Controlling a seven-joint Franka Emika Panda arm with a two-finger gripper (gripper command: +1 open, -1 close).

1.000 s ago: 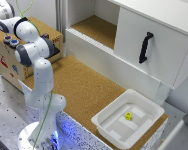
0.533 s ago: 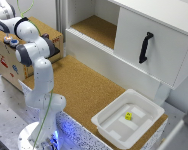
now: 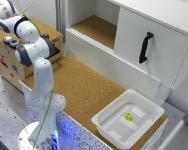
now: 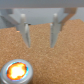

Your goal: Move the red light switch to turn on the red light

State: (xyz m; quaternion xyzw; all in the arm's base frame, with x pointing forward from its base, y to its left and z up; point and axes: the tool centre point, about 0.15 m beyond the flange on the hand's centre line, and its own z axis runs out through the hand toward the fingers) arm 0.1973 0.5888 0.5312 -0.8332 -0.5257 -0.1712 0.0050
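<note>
Cork-brown matting is covering the bench [image 3: 89,87] that I am working over, with a white cabinet [image 3: 144,40] standing along its far side and a white tray [image 3: 106,125] sitting at the near corner toward the exterior view's right, a small yellow block [image 3: 128,116] lying inside it. At the exterior view's left a wooden box [image 3: 9,60] is sitting on the bench edge, and the white arm [image 3: 36,55] is bending over toward it, so the claw itself is hidden from that camera. Through the wrist view I am seeing the claw [image 4: 39,44] with its two thin fingers [image 4: 24,31] standing apart and nothing between them, so I am reading it as released and empty, hanging over bare cork. What I am looking for is the red light switch, and I cannot pick it out with certainty in either view. What I am seeing just beyond the fingertips is a round lamp [image 4: 17,71] in a grey ring, its centre glowing orange-red through the blur; it is lying off to the side of that pointed finger rather than centred between the two. I am judging that the switch is sitting close to this lamp on the wooden box, and the lamp is already lit, so the coming move is probably lifting the claw away.
</note>
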